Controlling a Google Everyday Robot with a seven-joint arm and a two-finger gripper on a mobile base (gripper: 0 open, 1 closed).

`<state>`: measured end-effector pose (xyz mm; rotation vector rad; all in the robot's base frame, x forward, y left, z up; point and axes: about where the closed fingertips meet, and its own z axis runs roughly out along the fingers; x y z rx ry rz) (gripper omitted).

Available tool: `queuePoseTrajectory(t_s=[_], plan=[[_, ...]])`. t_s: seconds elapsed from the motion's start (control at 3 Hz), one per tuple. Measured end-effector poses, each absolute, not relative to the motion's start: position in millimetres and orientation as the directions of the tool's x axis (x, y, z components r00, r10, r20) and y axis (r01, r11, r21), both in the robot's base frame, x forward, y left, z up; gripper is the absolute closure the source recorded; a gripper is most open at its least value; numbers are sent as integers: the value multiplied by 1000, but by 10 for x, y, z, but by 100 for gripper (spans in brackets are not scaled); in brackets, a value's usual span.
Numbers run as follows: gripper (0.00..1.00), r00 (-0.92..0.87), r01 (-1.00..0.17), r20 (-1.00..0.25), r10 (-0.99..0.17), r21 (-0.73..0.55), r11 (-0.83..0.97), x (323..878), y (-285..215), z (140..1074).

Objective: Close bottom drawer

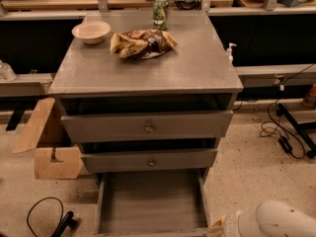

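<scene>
The grey cabinet [148, 73] has three drawers. The bottom drawer [150, 201] is pulled far out toward me, its long plain box open and empty. Its front panel lies at the lower frame edge and its knob is out of view. The mid-sized drawer [148, 160] and the tallest top drawer [147, 126] stick out only a little. My white arm [279, 221] comes in at the bottom right. My gripper [218, 228] shows only as a tan end piece, just right of the bottom drawer's front right corner.
On the cabinet top are a white bowl [91, 31], a crumpled snack bag [142, 43] and a green can [160, 13]. A cardboard box [49, 147] stands on the floor at the left. Black cables lie at the bottom left [47, 216] and at the right [284, 132].
</scene>
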<state>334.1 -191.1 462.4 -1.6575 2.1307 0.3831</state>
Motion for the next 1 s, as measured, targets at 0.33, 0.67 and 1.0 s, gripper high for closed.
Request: queuePoseTrajectory(t_s=[0.33,0.67,1.0], plan=[[100,-216,-961,-510,-833,-40,274,3455,-1832,3950],[100,-274,-946,-546,-792,7,323,3408,-1693,3261],[100,-274,-946,-546,-792,7,323,3408,-1693,3261]])
